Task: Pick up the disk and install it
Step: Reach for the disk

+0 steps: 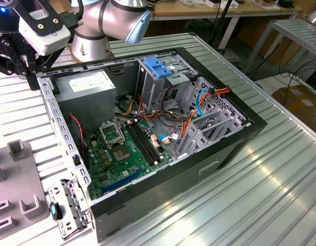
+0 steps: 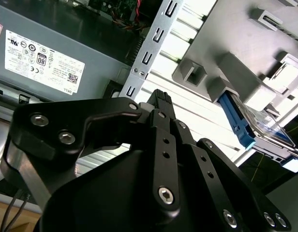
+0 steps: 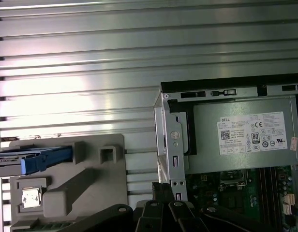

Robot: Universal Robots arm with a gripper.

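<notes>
The disk (image 3: 40, 159) lies in a grey holder block (image 3: 86, 179) on the ribbed metal table beside the open computer case; its blue side rail and a sliver of its flat body show. In the second wrist view the disk (image 2: 238, 126) sits slotted at the holder's (image 2: 221, 67) far end. My gripper (image 2: 156, 99) hangs above the table between the holder and the case's corner, apart from the disk. Its black fingers (image 3: 171, 207) are shut together with nothing between them. In the exterior view the gripper (image 1: 17, 66) is at the case's back corner, on that view's left.
The open case (image 1: 147, 128) holds a power supply (image 1: 91, 84), a green motherboard (image 1: 122, 148), bundled cables and a drive cage topped by a pale-blue latch plate (image 1: 158, 66). The grey holder (image 1: 14, 174) lies at the exterior view's left. Ribbed table (image 1: 260, 189) spreads on its right.
</notes>
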